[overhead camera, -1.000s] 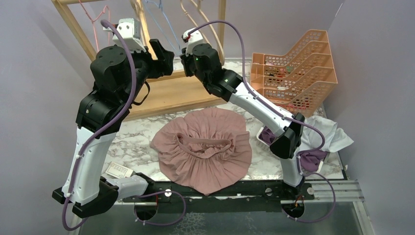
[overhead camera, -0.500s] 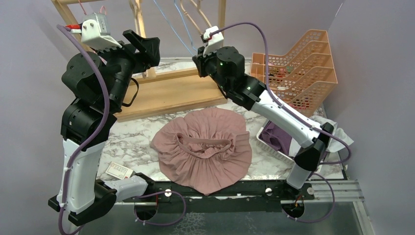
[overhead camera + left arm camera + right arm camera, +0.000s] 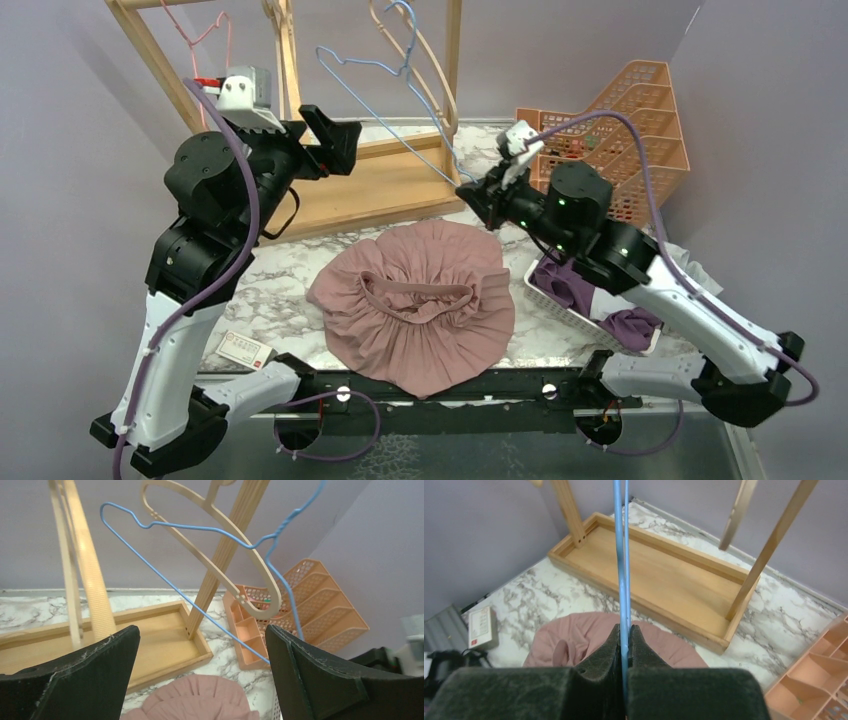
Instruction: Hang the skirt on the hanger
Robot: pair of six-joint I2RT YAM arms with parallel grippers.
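A pink pleated skirt point(image 3: 415, 300) lies spread flat on the marble table at the near middle, waistband up; it also shows in the left wrist view point(image 3: 200, 700) and the right wrist view point(image 3: 574, 635). A blue wire hanger point(image 3: 385, 100) is off the wooden rack and slants down to the right. My right gripper point(image 3: 470, 190) is shut on the hanger's lower corner, the blue wire point(image 3: 621, 555) pinched between its pads. My left gripper point(image 3: 325, 135) is open and empty, raised above the rack's base, with the blue hanger point(image 3: 200, 530) in front of it.
A wooden rack with a tray base point(image 3: 380, 185) stands at the back, holding a beige hanger point(image 3: 425, 60) and a pink wire hanger point(image 3: 205, 35). An orange tiered organiser point(image 3: 630, 120) stands back right. A white basket of purple clothes point(image 3: 590, 300) is at right. A small card point(image 3: 245, 350) lies near left.
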